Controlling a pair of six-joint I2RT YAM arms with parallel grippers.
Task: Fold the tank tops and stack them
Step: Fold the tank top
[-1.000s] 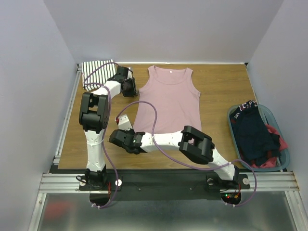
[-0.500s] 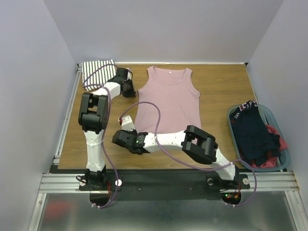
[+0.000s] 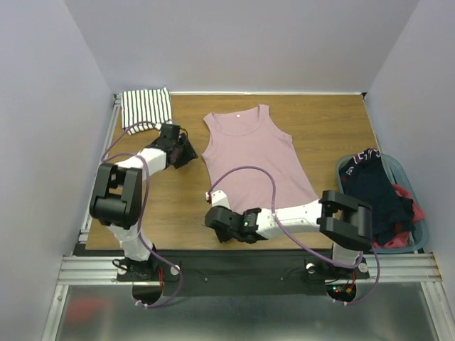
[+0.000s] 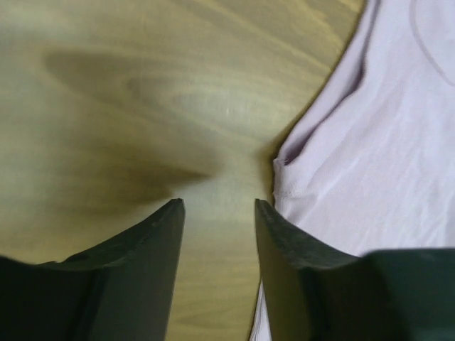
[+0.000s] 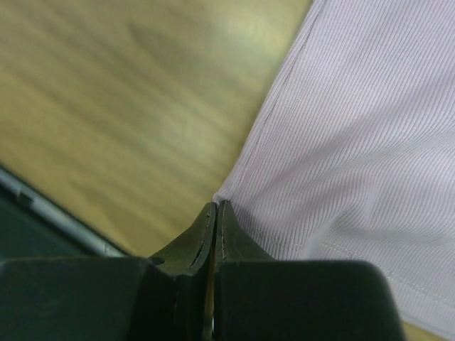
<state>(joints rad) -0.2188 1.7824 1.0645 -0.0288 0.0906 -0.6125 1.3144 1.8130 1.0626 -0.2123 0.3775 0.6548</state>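
The dusty pink tank top (image 3: 256, 160) is plain; the striped tank top (image 3: 146, 108) is white with thin black lines. The table (image 3: 334, 121) is brown wood-grain. The basket (image 3: 424, 229) is grey-blue, with a navy garment (image 3: 377, 199) and a red garment (image 3: 407, 197).

Pink tank top (image 3: 256, 160): slewed, hem dragged rightward. Right gripper (image 5: 215, 213): shifted right, pinching the hem corner. Left gripper (image 4: 219, 213): drawn back toward base.

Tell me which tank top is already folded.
The striped top, a compact folded bundle in the far left corner. The pink top lies spread open in the middle, not yet folded.
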